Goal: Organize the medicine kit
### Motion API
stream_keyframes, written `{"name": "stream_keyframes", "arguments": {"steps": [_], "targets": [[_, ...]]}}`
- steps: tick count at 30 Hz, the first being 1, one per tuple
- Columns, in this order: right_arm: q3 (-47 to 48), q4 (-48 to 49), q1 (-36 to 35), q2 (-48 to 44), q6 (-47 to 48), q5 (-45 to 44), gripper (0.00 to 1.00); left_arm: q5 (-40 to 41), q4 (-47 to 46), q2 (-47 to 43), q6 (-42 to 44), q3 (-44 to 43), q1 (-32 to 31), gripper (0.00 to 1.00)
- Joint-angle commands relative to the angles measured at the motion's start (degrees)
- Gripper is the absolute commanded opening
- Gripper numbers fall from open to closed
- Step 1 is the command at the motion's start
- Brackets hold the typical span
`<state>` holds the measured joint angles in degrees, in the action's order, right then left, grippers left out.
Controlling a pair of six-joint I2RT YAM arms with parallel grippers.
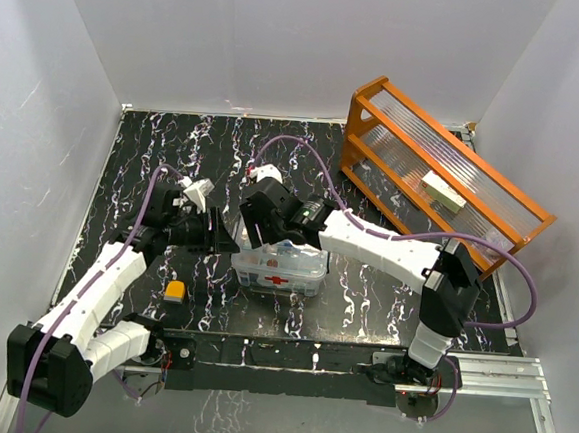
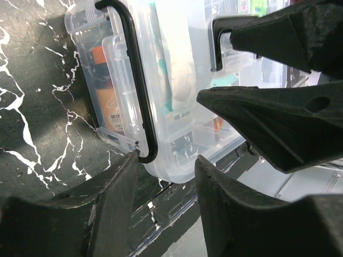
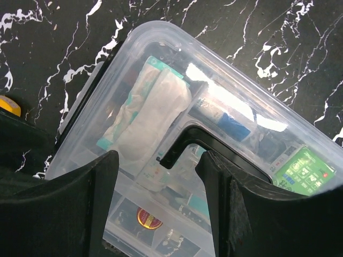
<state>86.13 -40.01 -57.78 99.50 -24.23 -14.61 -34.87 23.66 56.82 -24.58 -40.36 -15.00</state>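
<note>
Seen from above, the medicine kit (image 1: 279,268), lid on, sits on the black marbled table (image 1: 175,147) near the middle, and its far side is hidden.

Left wrist camera: the left gripper (image 2: 166,158) is partly parted at the kit's corner, beside a black latch (image 2: 134,80). Whether it grips anything is unclear.

Right wrist camera: the right gripper (image 3: 158,155) is spread wide astride the black handle (image 3: 179,142), clamping nothing.

Robot lab cell (white walls (image 1: 284,36), black marbled tabletop (image 1: 165,147))

Bright, even light; glare on the medicine kit (image 3: 177,112) (foreground slightly blurred).
</note>
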Motion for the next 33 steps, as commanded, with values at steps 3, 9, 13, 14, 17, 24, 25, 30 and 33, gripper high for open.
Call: {"name": "stream_keyframes", "arguments": {"steps": [3,9,13,14,17,24,25,30,33], "targets": [[-0.6,3.5,1.7,-5.5,-4.2,-5.1,0.63,7.4,4.5,-1.0,1.2,-6.8,-0.3,0.57],[-6.3,4.5,3.1,-13.7,-9.2,-15.2,0.66,11.0,-2.0,-3.1,-2.9,-4.1,-0.2,0.72],[-15.3,2.9,5.9,-20.7,-15.6,-16.2,0.72,10.1,-5.5,-1.6,-4.9,-1.9,-0.2,0.74],[-17.8,2.2,6.8,-22.3,-17.6,-15.9,0.75,9.2,-6.5,-0.9,-5.2,-1.6,-0.2,0.73],[-25.1,2.2,10.0,-27.0,-21.5,-12.3,0.8,6.7,-9.7,1.2,-6.2,-0.9,-0.2,0.73],[-32.2,10.6,15.0,-30.3,-20.5,3.7,0.77,5.2,-10.7,6.8,-6.9,-1.5,-0.2,0.69],[-32.4,11.1,15.3,-29.8,-20.6,5.2,0.75,4.5,-11.0,7.4,-7.1,-1.6,-0.2,0.68],[-33.3,14.9,17.1,-28.4,-20.9,11.1,0.56,-0.2,-14.1,9.9,-9.0,-0.8,-0.2,0.57],[-33.2,17.1,18.0,-27.7,-20.4,13.3,0.48,-1.3,-16.0,10.7,-10.2,-1.0,-0.2,0.49]]}}
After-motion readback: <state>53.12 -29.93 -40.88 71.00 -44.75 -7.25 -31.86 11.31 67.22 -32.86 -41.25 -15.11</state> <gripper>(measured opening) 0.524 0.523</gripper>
